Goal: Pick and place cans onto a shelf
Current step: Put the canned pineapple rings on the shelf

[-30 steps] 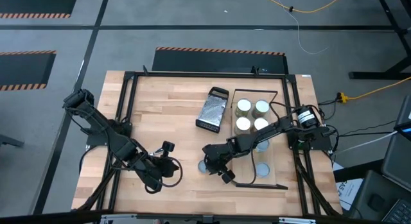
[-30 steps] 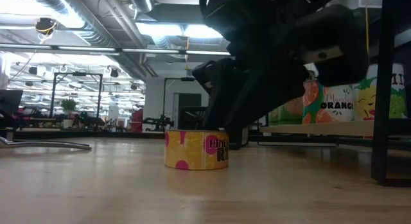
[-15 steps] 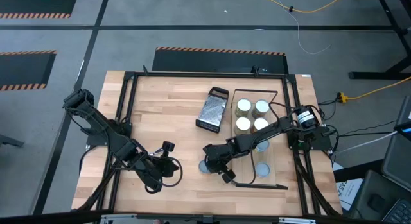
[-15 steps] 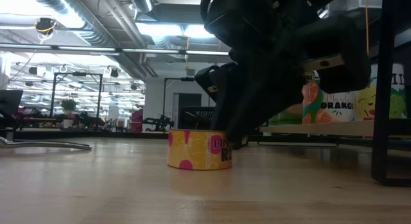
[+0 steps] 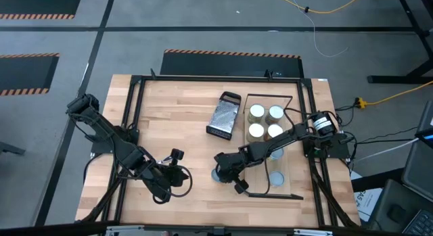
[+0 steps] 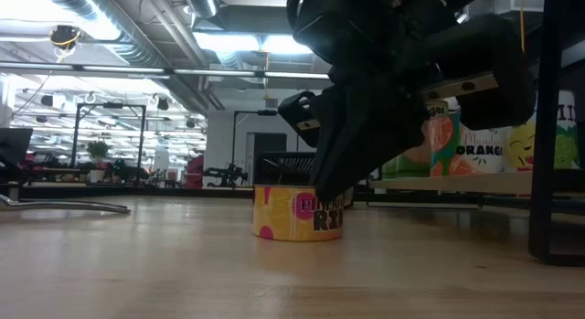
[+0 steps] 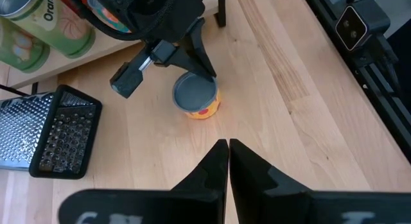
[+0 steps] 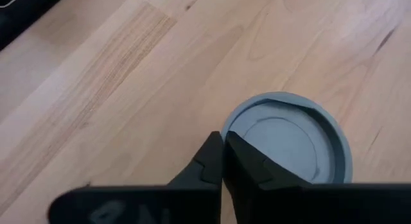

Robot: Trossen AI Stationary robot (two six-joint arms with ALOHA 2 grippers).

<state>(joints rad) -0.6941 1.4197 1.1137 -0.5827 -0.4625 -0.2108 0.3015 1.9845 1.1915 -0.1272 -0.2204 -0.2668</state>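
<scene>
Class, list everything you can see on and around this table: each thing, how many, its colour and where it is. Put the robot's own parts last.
table: one, light wood, under everything.
shelf: one, light-wood board with dark end edges, on the table's right side.
cans on the shelf: four with cream tops in a square block at one end.
blue-topped cans: two, near the shelf's other end; the right arm may hide more.
loose can: one, pale-blue top, yellow label, on the table left of the shelf.
grater: one, metal with black handle, lying flat left of the shelf.
right gripper: dark, shut, at the loose can's rim.
left gripper: dark, shut, over bare table left of the loose can.
</scene>
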